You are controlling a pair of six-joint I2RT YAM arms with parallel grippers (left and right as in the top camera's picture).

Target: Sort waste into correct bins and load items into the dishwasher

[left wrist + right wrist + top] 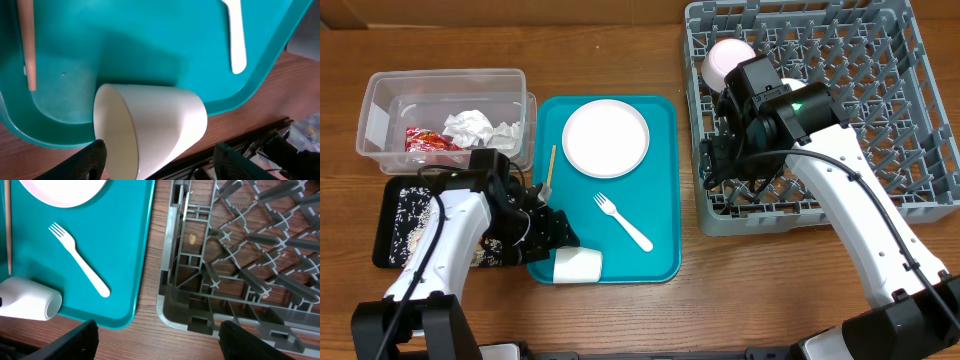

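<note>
The small white cup [578, 265] lies on its side at the teal tray's near left corner. In the left wrist view the cup [160, 125] sits between the spread fingers of my left gripper [160, 165], which is open and does not press on it. The same gripper [558, 245] shows in the overhead view. The plate [605, 138], fork [623, 222] and wooden stick [550, 170] rest on the tray. One bowl [728, 58] stands in the grey dish rack [880, 110]. My right gripper [718, 165] hangs open and empty over the rack's left edge [170, 305].
The teal tray [660, 240] fills the middle. The clear tub [380, 100] at the back left holds a red wrapper [425, 140] and crumpled napkins [470, 125]. The black tray [392, 200] in front of it carries beige scraps [415, 215]. A crumb [192, 239] lies under the rack.
</note>
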